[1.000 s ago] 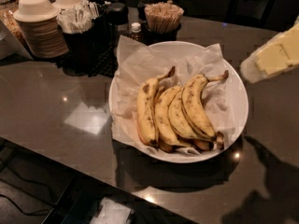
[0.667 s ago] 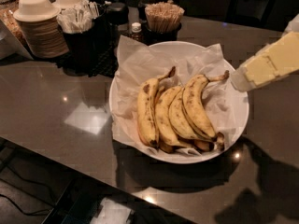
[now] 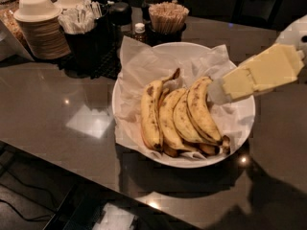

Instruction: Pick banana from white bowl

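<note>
Pick not yet made: banana (image 3: 150, 113) lies untouched on the paper at the left of the row in the white bowl (image 3: 241, 128), gripper (image 3: 217, 92) hovers over the bowl's right side, clear of it, grip state cannot be told; reach, grasp and lift all remain.

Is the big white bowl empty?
No, bananas lie on crumpled paper in the white bowl, with the claw over its right side.

Dim room, lit from overhead: pale glare patches on the dark counter (image 3: 38, 109) at left and near, deep shadow beneath the white bowl (image 3: 247, 123), and the gripper (image 3: 219, 91) brightly lit over its right rim.
</note>
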`<state>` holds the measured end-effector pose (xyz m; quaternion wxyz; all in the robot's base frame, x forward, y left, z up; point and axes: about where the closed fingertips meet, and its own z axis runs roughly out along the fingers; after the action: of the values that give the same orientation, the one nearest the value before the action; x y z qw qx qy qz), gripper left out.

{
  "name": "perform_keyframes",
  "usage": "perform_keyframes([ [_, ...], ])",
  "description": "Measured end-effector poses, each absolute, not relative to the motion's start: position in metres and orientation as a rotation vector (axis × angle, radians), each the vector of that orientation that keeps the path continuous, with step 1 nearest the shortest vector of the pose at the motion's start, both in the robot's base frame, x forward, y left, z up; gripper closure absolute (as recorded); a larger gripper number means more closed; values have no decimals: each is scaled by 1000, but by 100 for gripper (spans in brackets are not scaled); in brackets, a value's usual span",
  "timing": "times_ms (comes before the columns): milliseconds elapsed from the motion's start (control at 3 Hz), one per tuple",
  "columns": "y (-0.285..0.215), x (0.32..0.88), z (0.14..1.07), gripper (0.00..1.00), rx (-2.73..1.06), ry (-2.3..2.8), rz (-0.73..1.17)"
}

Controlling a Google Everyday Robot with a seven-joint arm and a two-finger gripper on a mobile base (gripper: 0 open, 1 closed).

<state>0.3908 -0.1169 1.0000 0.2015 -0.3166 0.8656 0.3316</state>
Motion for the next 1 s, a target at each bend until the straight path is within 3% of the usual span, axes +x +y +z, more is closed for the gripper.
perform_keyframes([
  [667, -52, 373, 971, 0, -806, 2444, 967],
  [1000, -42, 389, 956, 0, -718, 2464, 912],
])
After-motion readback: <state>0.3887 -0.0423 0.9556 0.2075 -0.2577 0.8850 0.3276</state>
